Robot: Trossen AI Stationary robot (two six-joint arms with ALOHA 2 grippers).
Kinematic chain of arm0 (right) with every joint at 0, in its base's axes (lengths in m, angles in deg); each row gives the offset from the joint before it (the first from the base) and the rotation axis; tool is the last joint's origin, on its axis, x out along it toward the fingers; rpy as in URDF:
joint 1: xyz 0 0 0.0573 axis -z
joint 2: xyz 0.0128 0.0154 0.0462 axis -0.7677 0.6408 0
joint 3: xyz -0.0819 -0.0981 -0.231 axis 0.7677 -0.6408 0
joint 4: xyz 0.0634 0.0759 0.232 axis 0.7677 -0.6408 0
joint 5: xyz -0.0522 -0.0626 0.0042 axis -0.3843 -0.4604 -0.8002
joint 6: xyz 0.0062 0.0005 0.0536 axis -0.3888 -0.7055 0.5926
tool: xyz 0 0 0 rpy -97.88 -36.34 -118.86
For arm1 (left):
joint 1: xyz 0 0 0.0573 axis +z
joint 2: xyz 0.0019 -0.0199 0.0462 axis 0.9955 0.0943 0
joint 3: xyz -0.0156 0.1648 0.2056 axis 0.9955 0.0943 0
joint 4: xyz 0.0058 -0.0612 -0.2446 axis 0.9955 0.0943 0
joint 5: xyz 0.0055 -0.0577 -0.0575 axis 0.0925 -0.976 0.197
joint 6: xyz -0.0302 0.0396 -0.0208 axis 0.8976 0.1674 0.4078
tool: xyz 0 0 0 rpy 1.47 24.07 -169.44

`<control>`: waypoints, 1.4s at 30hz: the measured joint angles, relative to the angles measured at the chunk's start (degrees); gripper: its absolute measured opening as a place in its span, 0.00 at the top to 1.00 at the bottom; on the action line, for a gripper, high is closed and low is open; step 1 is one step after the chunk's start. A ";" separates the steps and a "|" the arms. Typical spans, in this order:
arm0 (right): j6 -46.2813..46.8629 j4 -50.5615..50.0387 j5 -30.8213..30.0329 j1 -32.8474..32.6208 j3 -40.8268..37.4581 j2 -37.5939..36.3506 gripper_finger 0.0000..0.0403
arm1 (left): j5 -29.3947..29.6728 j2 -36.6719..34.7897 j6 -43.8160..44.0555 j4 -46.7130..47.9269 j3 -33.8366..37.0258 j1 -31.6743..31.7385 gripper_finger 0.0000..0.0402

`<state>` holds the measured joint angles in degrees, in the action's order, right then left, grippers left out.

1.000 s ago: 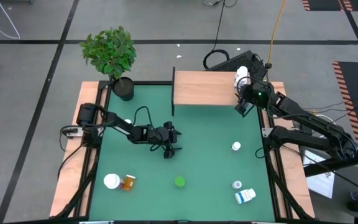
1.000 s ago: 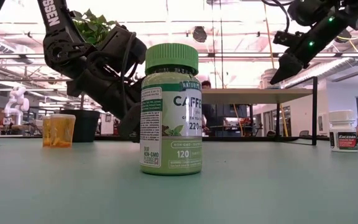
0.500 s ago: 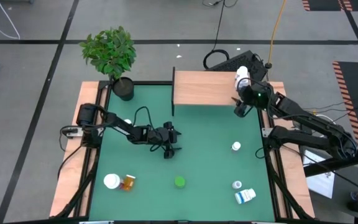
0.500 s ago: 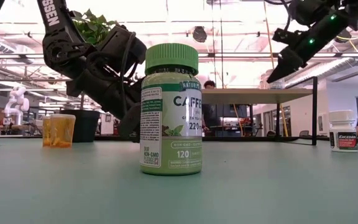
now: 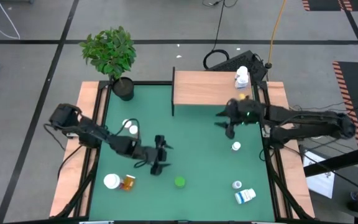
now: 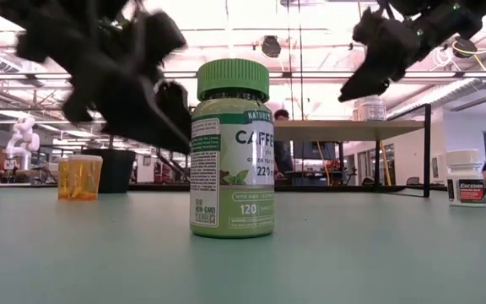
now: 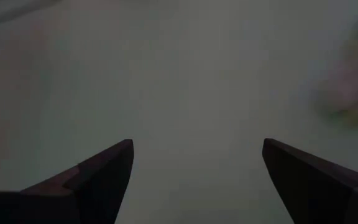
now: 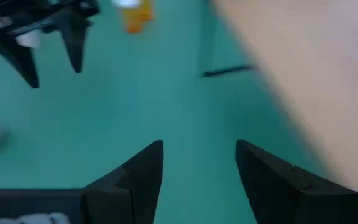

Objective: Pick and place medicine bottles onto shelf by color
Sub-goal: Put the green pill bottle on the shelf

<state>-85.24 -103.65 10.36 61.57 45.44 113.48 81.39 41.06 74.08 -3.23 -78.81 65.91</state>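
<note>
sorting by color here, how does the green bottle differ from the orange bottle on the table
The green bottle stands upright with a green cap; the orange bottle lies on its side. The green one stands alone mid-table, while the orange one lies against a white-capped bottle. Both sit on the green table, not on the shelf.

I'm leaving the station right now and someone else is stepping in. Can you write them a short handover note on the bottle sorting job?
Left gripper: open, empty, above the table left of the green bottle.
Right gripper: open, empty, above the table just in front of the shelf.
Done: one white bottle stands at the shelf's right end.
Left on the table: green bottle, large white-capped bottle beside the amber bottle, two white caps near the left arm, two small white-capped bottles on the right, and a blue-labelled bottle lying on its side.
</note>
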 joint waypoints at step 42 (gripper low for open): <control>-1.18 45.60 13.70 -30.28 18.23 55.14 0.35 | 10.91 12.65 20.15 -18.41 -0.18 -10.23 0.10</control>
<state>-86.43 -58.05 24.06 31.30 63.67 168.62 92.29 53.70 94.23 -21.64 -78.99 55.68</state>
